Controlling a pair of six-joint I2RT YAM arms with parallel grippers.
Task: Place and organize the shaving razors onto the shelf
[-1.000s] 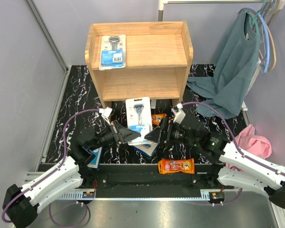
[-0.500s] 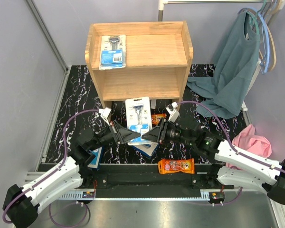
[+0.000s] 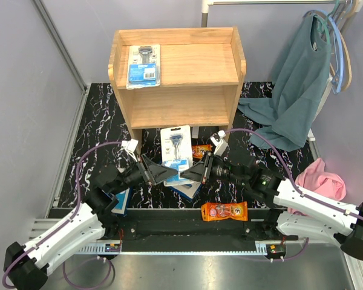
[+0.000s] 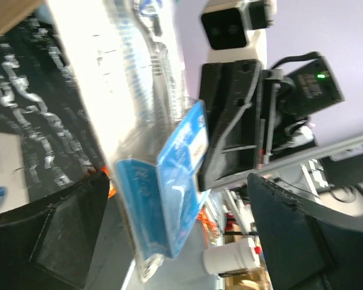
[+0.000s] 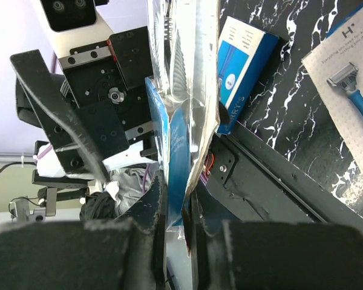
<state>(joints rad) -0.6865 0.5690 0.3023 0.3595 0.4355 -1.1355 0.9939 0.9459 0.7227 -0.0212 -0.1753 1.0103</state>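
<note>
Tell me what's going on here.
Both arms meet over the table in front of the shelf. The right gripper is clamped on one end of a blister razor pack, and the left gripper stands open around the same pack. Another blister pack lies on the shelf's top tier. A white-and-blue box and an orange packet lie on the table.

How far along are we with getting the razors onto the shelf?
Done: one blister pack lies on the shelf's top tier. In hand: the right gripper clamps a second blister pack, the open left gripper's fingers either side of it. Left: two orange packets and two white-and-blue boxes on the table.
</note>
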